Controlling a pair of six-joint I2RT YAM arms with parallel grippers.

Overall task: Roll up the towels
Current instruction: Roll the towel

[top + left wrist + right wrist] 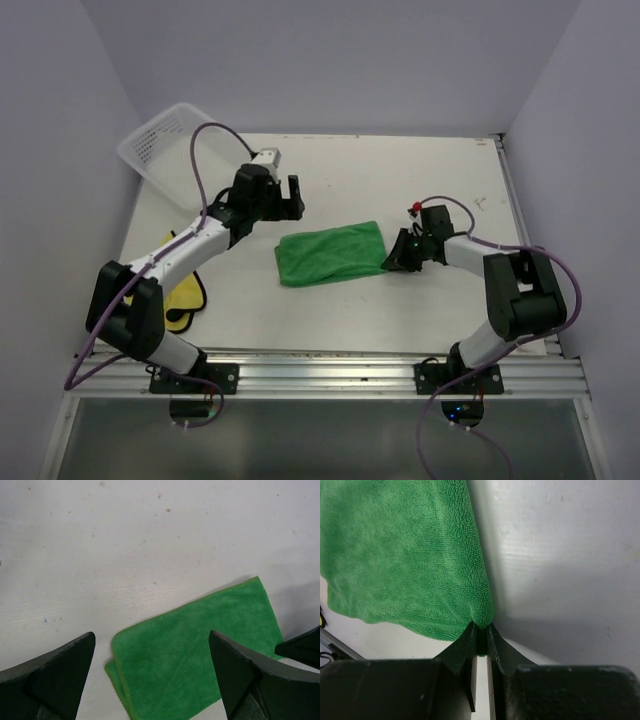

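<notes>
The green towel (331, 253) lies folded flat in the middle of the table. It also shows in the left wrist view (200, 650) and the right wrist view (405, 555). My right gripper (393, 261) is shut on the towel's right corner, pinching the cloth between its fingertips (481, 628). My left gripper (283, 197) is open and empty, hovering above and behind the towel's left end (152, 645). The yellow towel (186, 292) with a black face lies at the near left, partly hidden under my left arm.
A white mesh basket (165, 143) leans tilted at the far left corner against the wall. A small red tip (412, 209) sits on my right gripper. The enclosure walls close in the table on three sides.
</notes>
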